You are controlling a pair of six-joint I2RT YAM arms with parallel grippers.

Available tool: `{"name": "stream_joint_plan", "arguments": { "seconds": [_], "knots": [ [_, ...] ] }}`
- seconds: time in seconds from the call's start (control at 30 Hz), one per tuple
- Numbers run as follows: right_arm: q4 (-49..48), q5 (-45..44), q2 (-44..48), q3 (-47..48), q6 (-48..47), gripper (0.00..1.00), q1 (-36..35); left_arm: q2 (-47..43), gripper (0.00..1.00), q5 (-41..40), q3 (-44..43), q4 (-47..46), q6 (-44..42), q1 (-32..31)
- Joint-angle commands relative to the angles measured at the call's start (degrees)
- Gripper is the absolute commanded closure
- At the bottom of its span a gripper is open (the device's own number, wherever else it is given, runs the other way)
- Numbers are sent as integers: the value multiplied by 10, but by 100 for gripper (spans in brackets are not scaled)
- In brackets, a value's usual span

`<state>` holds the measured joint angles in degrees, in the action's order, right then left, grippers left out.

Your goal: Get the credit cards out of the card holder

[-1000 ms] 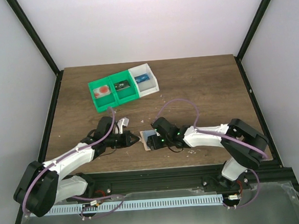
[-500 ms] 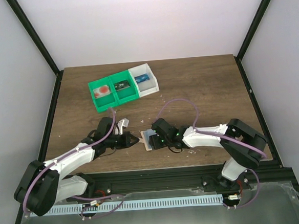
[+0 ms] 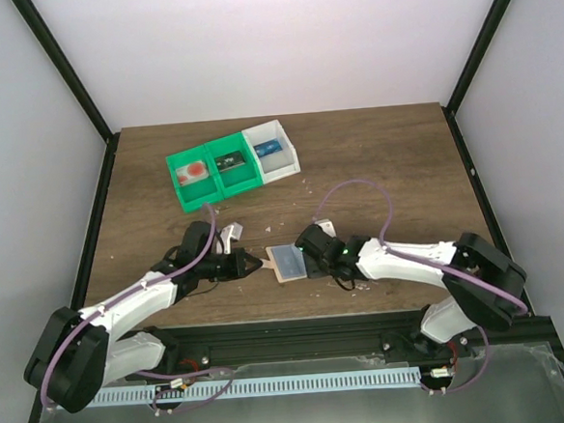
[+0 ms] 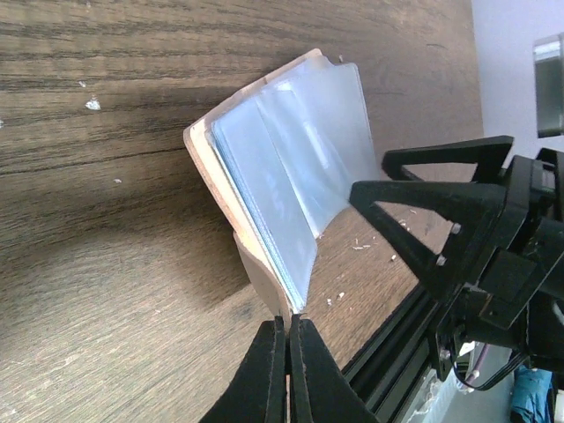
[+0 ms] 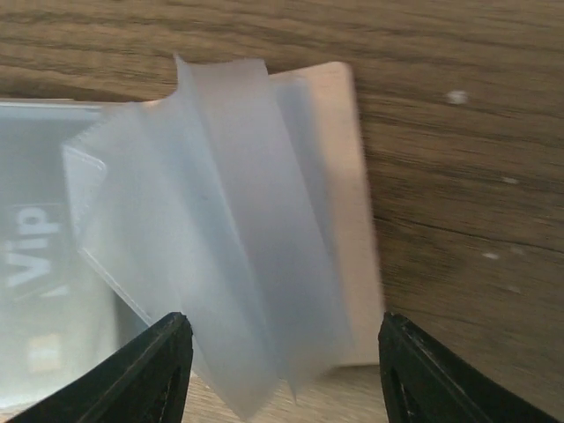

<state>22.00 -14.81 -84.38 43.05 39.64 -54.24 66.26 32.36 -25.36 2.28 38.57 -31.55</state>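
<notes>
While our left gripper [image 4: 288,324] pinches the flat tan card holder [image 4: 256,269], our open right gripper [image 5: 282,352] straddles its see-through plastic sleeves [image 4: 300,150], ready, we judge, to clamp and pull.

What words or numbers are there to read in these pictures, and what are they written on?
"Vip": on the light blue plastic card in the tan card holder, right wrist view.
Yellowish mark beside it on that card: too blurred to read.
Things in the green plastic bins and white plastic bin: too small to read.
</notes>
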Motion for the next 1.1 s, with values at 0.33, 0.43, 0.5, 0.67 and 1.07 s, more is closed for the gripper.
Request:
{"name": "stream_joint_plan", "arguments": {
  "seconds": [0.33,0.43,0.5,0.67,1.07],
  "knots": [
    [-59,129,88,39,-37,57,-2,-12,100,17,5,-4,-4,0],
    [-119,172,51,22,-54,61,-5,-11,100,15,7,-7,-3,0],
    [-116,157,26,25,-52,59,-5,-10,100,16,8,-9,-3,0],
    [-124,136,-16,26,-67,43,-5,0,100,-8,13,-7,-16,0],
    [-121,160,-90,38,-66,28,-5,28,100,-21,28,-21,-20,0]
  ]
}}
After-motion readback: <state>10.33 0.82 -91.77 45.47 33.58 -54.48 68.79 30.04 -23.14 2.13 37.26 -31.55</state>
